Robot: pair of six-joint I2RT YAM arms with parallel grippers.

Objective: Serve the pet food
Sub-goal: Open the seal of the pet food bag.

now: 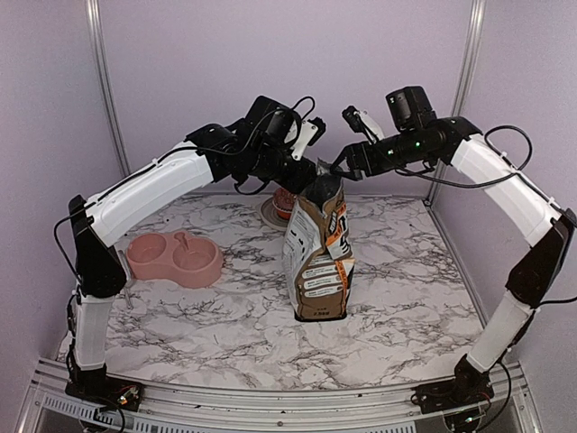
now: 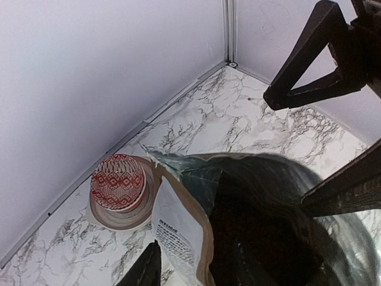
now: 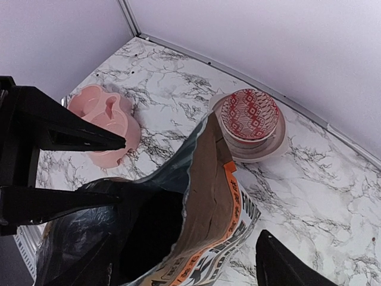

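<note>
The printed paper bag stands upright mid-table with its top open. Dark reddish-brown pet food fills its inside. My left gripper is at the bag's left rim, seen from the right wrist view as two black fingers spread apart. One is outside the bag and one lies over the rim. My right gripper is at the right rim, its fingers wide apart in the left wrist view. Neither visibly pinches the paper. The pink double bowl lies left of the bag.
A red-patterned cup sits on a beige plate behind the bag near the back wall. Lilac walls and metal posts close in the back and sides of the marble table.
</note>
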